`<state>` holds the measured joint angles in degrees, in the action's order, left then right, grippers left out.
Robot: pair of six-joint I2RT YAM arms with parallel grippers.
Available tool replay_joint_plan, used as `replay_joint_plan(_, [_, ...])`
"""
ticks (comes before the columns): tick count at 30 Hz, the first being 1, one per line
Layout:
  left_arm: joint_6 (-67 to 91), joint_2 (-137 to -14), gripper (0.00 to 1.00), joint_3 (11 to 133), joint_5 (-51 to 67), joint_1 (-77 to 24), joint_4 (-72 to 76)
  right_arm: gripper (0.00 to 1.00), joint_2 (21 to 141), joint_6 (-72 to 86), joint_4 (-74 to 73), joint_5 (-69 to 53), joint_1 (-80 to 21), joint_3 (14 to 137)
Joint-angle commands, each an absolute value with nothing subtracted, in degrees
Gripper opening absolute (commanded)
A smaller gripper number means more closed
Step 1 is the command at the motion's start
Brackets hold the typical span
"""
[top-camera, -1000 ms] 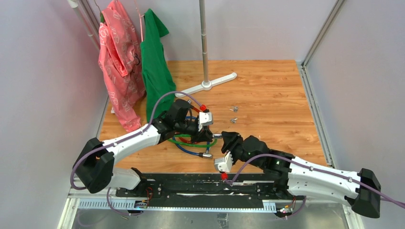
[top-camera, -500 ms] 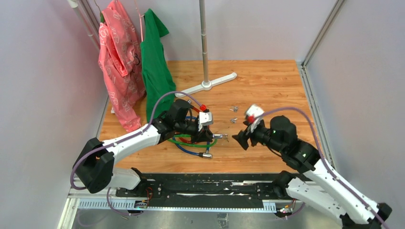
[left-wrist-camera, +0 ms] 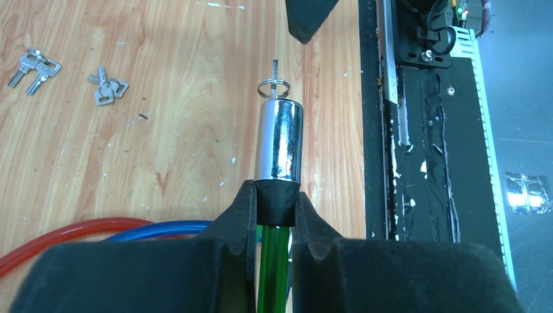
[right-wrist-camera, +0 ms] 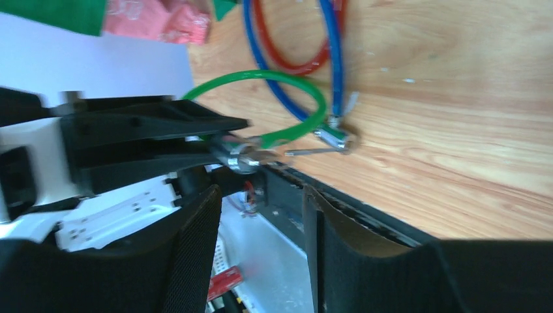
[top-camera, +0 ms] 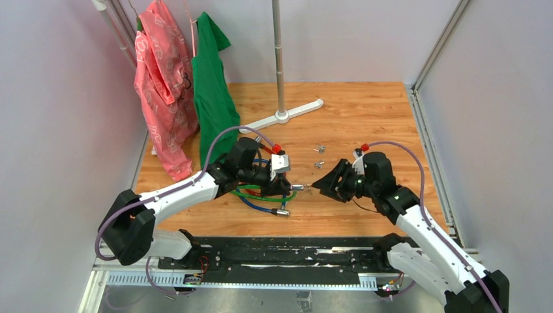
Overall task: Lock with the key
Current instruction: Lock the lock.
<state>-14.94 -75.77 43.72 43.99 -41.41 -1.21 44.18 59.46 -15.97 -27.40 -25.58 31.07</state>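
Left hand (left-wrist-camera: pixel 275 201) clamped on collar of green cable lock (left-wrist-camera: pixel 272 261), chrome barrel (left-wrist-camera: pixel 278 140) aimed at right hand (top-camera: pixel 317 188). Right hand spread, empty, just short of barrel end. Spare keys (left-wrist-camera: pixel 107 88) loose on worktop (left-wrist-camera: pixel 182 150). Key (left-wrist-camera: pixel 274 67) appears seated in barrel end. Judged remaining: grip key, turn it; locking not yet done.

Nothing readable here as far as I can see, no labels, brands or numbers. The pink garment (top-camera: pixel 160 85) has a pale print, too small to tell if it's lettering.
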Motion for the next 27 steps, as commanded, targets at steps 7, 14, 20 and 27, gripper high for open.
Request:
replay_joint_plan(7, [-15.51, -76.18, 0.00, 41.71, 43.35, -41.48, -2.72, 0.52, 54.13, 65.01, -20.00, -36.51, -25.09, 38.99])
replay_joint_plan(14, [-15.69, -76.38, 0.00, 41.99, 43.34, -41.48, -3.25, 0.52, 59.55, 59.21, -25.98, -36.06, -26.80, 46.08])
replay_joint_plan(20, [-15.51, -76.89, 0.00, 42.21, 43.42, -41.48, -3.23, 0.51, 62.57, 58.92, -24.99, -37.95, -26.89, 46.15])
replay_joint_plan(27, [-14.90, -77.00, 0.00, 42.01, 43.58, -41.48, -2.48, 0.48, 64.63, 56.83, -26.28, -37.20, -26.87, 47.83])
